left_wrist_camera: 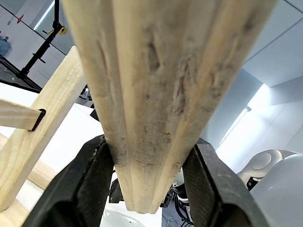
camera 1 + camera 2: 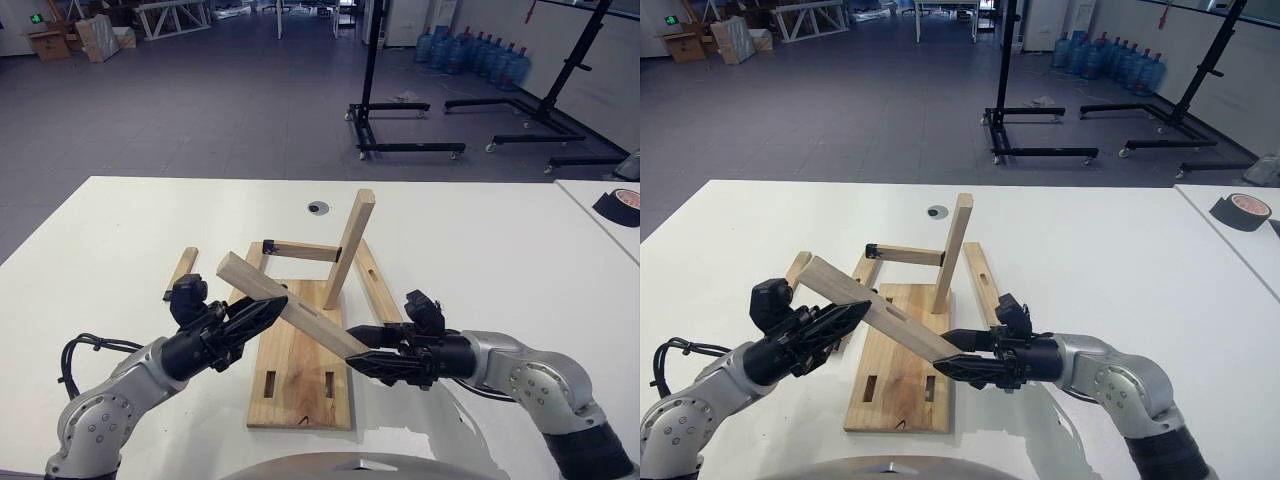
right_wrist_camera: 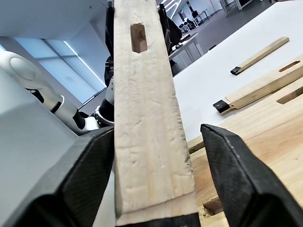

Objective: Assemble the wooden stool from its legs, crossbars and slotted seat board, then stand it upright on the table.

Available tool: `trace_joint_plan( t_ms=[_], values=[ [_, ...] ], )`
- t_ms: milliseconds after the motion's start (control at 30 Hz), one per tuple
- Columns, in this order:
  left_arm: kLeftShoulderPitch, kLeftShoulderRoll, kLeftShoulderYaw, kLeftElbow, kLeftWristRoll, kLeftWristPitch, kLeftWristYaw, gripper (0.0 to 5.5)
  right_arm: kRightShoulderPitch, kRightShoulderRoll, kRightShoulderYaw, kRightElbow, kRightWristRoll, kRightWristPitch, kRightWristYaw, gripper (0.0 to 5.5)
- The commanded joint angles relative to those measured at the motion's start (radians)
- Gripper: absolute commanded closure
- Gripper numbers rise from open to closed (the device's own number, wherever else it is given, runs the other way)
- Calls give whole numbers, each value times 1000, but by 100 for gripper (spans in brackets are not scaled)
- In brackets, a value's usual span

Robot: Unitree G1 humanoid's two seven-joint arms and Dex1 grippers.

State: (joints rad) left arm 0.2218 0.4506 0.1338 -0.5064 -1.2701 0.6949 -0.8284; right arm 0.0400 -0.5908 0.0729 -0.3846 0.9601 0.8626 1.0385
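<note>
A wooden leg (image 2: 285,305) is held aslant above the slotted seat board (image 2: 300,390), which lies flat on the table (image 2: 500,250). The raised end is directed towards the robot's left and the lower end is brought down near the board's right edge. The left gripper (image 2: 275,308) is clamped on the leg's middle, and in the left wrist view both fingers (image 1: 80,189) are seen pressed to the wood. The right gripper (image 2: 358,352) is set about the lower end with its jaws parted: one finger lies against the wood, while the other finger (image 3: 236,179) is kept apart from it by a visible gap. Farther back, a second leg (image 2: 352,240) is stood, somewhat tilted, in the board, with a crossbar (image 2: 305,251) joined to it. A third leg (image 2: 378,285) lies just beside the board, and a short piece (image 2: 182,270) is left well to the left. Since only one firm grip is applied, the held leg could be pivoted within it, and its lower end could be thrown off the intended slot. If it is pressed down crooked, the end may be jammed, or the loose board may be pushed along the table. The standing leg is close by, so it could be knocked over by a careless swing. Should the mortise (image 3: 138,37) be turned the wrong way, the crossbar could not be received.
</note>
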Motion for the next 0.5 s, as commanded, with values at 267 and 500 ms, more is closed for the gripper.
trace_joint_plan(
  t_ms=[267,500],
  values=[
    [-133,124,128,87,219,-152,-103,346,14,-63,-50,22,-65,-24,-35,45],
    [-215,196,99,196,450,-272,-167,346,0,-55,-51,51,-103,-57,-36,10]
  ],
)
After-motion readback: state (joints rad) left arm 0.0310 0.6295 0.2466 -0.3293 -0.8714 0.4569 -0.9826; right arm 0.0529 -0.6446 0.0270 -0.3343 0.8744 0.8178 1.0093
